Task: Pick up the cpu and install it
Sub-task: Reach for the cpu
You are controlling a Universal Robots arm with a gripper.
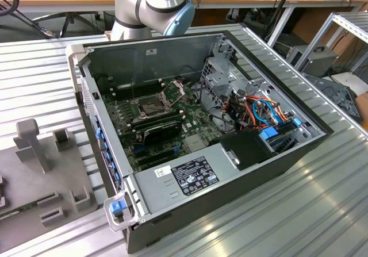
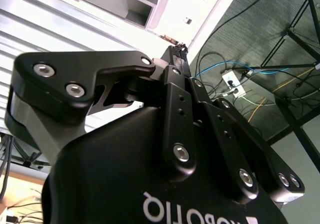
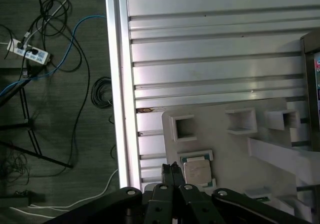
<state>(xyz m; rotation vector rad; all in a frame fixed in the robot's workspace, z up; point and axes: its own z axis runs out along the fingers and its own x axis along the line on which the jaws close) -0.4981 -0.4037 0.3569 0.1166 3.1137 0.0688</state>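
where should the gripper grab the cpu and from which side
Probably by two opposite edges, coming straight down from above: the cpu is thin and lies flat, face up, in a shallow nest on the grey fixture plate, so only its rim offers purchase.

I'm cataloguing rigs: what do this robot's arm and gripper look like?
The arm is silver-grey with a pale blue joint cap. The gripper is matte black: hinged link plates, silver screw heads, white lettering on its body.

Cpu [image 3: 199,173] matt pale metal; table [image 3: 215,58] ribbed shiny metal.
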